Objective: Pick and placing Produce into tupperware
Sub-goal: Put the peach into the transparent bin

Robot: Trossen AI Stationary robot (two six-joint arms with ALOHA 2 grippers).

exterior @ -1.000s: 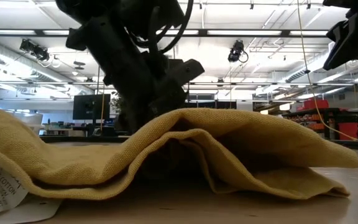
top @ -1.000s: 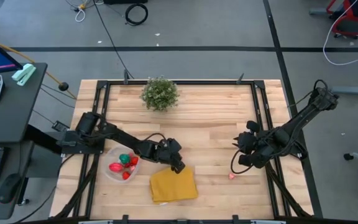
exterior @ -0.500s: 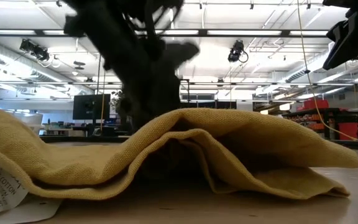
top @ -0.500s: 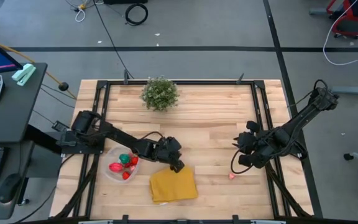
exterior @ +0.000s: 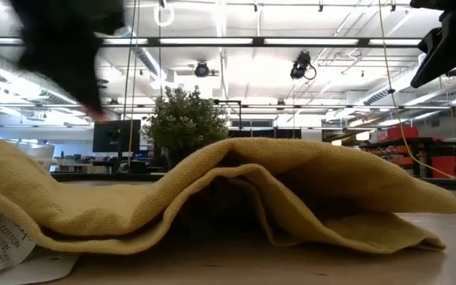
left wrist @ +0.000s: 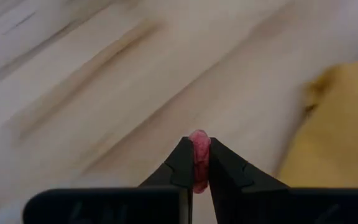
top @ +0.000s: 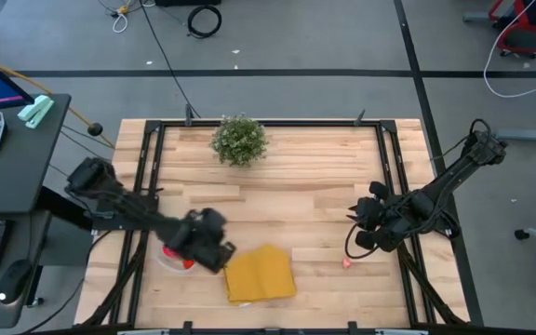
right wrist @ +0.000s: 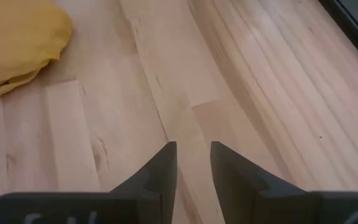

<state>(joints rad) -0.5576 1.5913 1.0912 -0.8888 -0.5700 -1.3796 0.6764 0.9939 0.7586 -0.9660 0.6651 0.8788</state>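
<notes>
- Two dark arms show in the high view over the light wooden counter (top: 296, 177). The left gripper (top: 214, 253) hangs at the near left, just left of the folded yellow cloth (top: 260, 274) and over the right rim of the round clear plastic tupperware (top: 163, 259), which its arm mostly covers; a bit of red toy produce (top: 188, 263) peeks out beside the arm. The right gripper (top: 365, 226) waits near the right edge, and one small pink toy piece (top: 347, 262) lies on the wood just near of it. A bushy green potted plant (top: 240, 140) stands at the far side.
- One broad fold of the yellow cloth (exterior: 228, 194) fills the low view, with the potted plant (exterior: 184, 123) behind it; a dark blurred arm part shows top left and another at the top right corner.
- One small reddish-pink produce piece (left wrist: 199, 155) sits pinched between the left gripper's (left wrist: 197, 163) fingers in the left wrist view, above blurred wood, the yellow cloth (left wrist: 340, 130) off to one side.
- Narrowly parted and holding nothing, the right gripper (right wrist: 192, 163) shows in the right wrist view over bare planks, the yellow cloth (right wrist: 17, 43) farther off.
</notes>
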